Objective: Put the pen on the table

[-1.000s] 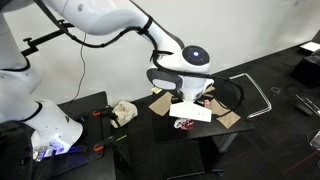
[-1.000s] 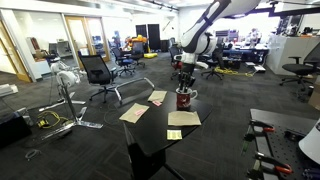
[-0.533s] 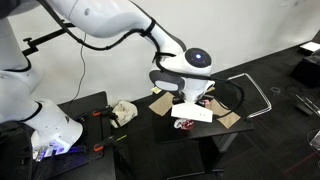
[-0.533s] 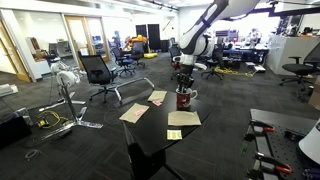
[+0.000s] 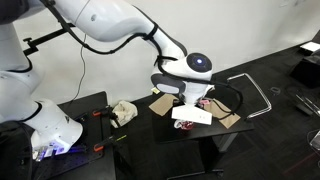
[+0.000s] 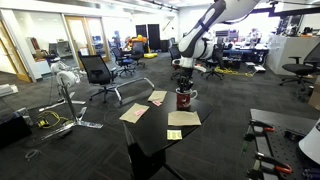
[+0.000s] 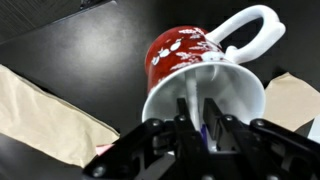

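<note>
1 pincer (image 7: pixel 205 128) hangs over 1 red mug (image 7: pixel 182 52) with a white handle. Its 2 fingers are closing around 1 whitish pen (image 7: pixel 208 108), which stands inside the mug. The mug sits at the far side of the black counter (image 6: pixel 150 142), among 3 tan paper sheets (image 6: pixel 134 112) and 1 small yellowish note (image 6: pixel 174 134).

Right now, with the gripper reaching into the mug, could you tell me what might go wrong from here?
1. The gripper has its fingers inside the red mug around the pen; a slanted lift could catch the rim and tip the mug.
2. I cannot tell whether the pen will be firmly gripped; it may slip back in.
3. Tan papers cover parts of the table, so the pen could land on them.
</note>
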### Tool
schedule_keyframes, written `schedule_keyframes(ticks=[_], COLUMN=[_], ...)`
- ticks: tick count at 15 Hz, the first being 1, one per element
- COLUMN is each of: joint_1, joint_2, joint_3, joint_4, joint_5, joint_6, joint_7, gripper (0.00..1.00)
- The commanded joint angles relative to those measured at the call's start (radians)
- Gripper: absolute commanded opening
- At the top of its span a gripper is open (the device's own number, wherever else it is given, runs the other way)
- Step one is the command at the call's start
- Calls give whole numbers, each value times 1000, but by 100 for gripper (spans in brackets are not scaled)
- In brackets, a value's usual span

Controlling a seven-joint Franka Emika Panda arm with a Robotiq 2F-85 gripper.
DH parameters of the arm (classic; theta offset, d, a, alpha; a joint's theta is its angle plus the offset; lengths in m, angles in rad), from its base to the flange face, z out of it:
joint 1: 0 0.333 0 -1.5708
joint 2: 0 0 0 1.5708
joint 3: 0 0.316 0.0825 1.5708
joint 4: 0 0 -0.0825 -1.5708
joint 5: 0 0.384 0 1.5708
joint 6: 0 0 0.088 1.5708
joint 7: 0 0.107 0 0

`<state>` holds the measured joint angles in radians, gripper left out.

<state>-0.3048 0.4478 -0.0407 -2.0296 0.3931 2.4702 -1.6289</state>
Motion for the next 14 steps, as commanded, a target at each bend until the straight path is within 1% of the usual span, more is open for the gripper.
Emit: schedule_keyframes(ticks=[1,2,3,10,14], joint_1=[-27,-29,-30,-52,-55], joint_2=[-1,-10,-15,-110,-187], joint_3=[22,22,22,31,43], joint_4=[7,0,-4,-57,-88], joint_5=[-10,-10,-9,25,84], joint_6=[9,12,14,16,6], joint_7=[-5,-7,-8,-37,-70], gripper=[0,0,3,3,3])
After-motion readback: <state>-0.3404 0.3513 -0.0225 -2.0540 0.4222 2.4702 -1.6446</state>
